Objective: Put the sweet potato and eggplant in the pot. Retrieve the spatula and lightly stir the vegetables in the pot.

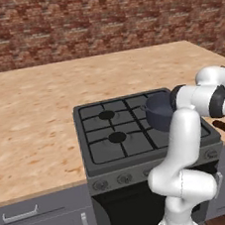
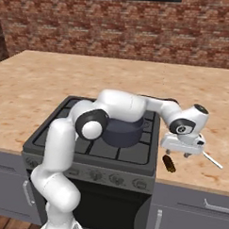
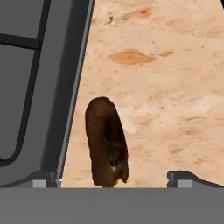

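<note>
The sweet potato (image 3: 106,142), a dark orange-brown oblong lump, lies on the wooden counter just right of the stove (image 2: 86,148). It also shows in the base views (image 2: 169,163) (image 1: 222,125). My gripper (image 2: 177,153) hangs right above it, open, and in the hand view the gripper (image 3: 113,180) has its fingertips (image 3: 186,179) spread wide to either side of the lump without touching it. The dark blue-grey pot (image 1: 158,113) (image 2: 122,133) stands on the stove's right side, partly behind my arm. A thin pale rod (image 2: 212,160), perhaps the spatula's handle, lies beyond the hand. The eggplant is out of view.
The stove's raised right edge (image 3: 72,96) runs close along the sweet potato. Wooden counter (image 1: 30,119) spreads wide to the left and behind the stove. A brick wall (image 1: 98,21) closes the back. Grey drawers (image 2: 202,210) sit under the counter.
</note>
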Available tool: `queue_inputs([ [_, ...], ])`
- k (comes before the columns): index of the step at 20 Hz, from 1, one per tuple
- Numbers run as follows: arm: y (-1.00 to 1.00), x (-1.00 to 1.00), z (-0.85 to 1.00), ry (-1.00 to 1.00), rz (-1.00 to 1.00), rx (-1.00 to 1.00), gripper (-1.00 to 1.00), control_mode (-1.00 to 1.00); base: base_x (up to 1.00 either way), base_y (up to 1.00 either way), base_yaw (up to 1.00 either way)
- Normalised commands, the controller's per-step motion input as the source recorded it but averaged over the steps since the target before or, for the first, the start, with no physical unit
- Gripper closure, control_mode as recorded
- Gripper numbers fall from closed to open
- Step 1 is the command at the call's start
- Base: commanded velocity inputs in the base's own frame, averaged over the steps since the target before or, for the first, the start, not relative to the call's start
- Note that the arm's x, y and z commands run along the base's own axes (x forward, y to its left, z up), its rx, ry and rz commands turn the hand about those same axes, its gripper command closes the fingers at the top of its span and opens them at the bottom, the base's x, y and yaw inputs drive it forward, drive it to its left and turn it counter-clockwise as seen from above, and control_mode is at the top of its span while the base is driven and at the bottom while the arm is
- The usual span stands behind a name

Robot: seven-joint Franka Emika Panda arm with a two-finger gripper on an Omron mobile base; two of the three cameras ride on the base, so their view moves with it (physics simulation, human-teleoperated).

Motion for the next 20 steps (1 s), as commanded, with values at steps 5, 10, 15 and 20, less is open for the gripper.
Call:
queue_inputs([
  [5, 0.02, 0.00, 0.00, 0.01, -0.01, -0.06, -1.00, -1.00, 0.00, 0.00, 0.00],
  [10, 0.20, -0.13, 0.00, 0.01, 0.00, -0.03, -1.00, -1.00, 0.00, 0.00, 0.00],
  [15, 0.19, -0.14, 0.00, -0.02, 0.00, 0.00, -1.00, -1.00, 0.00, 0.00, 0.00],
  [20, 0.06, -0.04, -0.01, -0.01, 0.00, 0.00, -1.00, -1.00, 0.00, 0.00, 0.00],
])
